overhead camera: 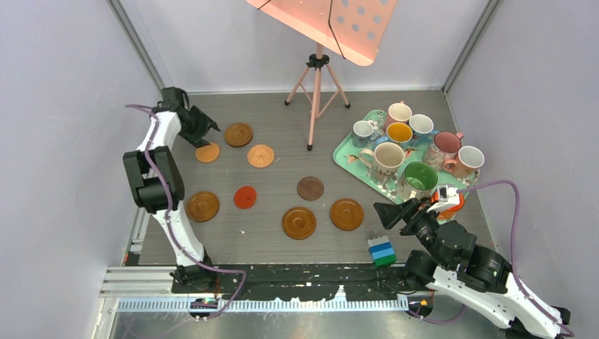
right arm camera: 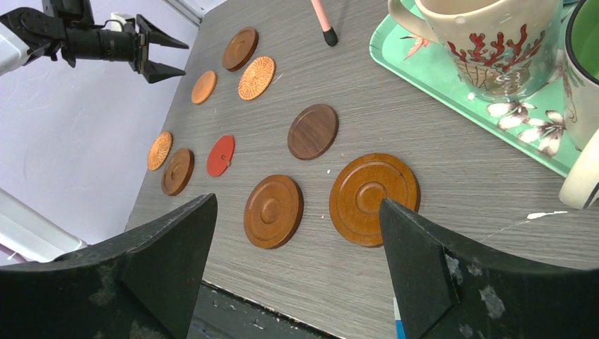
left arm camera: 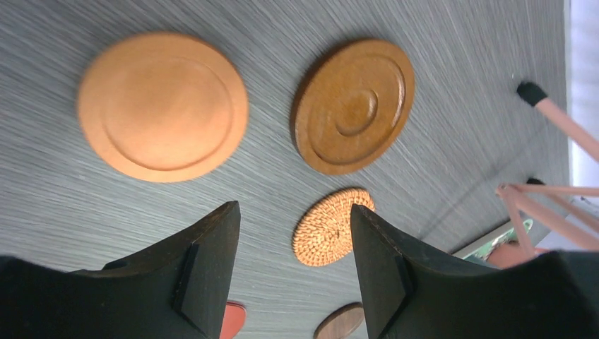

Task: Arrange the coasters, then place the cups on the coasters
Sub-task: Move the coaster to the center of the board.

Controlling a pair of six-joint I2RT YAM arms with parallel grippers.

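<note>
Several coasters lie spread over the grey table: an orange-tan one (overhead camera: pixel 207 152), a brown grooved one (overhead camera: pixel 239 134), a woven one (overhead camera: pixel 261 156), a red one (overhead camera: pixel 245 197), a dark brown one (overhead camera: pixel 310 188) and brown grooved ones (overhead camera: pixel 202 206) (overhead camera: pixel 299 222) (overhead camera: pixel 347 214). Several cups (overhead camera: pixel 388 157) stand on the mint tray (overhead camera: pixel 344 159). My left gripper (overhead camera: pixel 214 129) hovers open just above the orange-tan coaster (left arm camera: pixel 162 106), holding nothing. High at the front right, my right gripper (overhead camera: pixel 379 212) stands open and empty, facing the brown coasters (right arm camera: pixel 373 198).
A pink tripod stand (overhead camera: pixel 316 92) with a pink board stands at the back middle. A blue and green block (overhead camera: pixel 381 251) sits at the front edge by the right arm. White walls close in the left, right and back.
</note>
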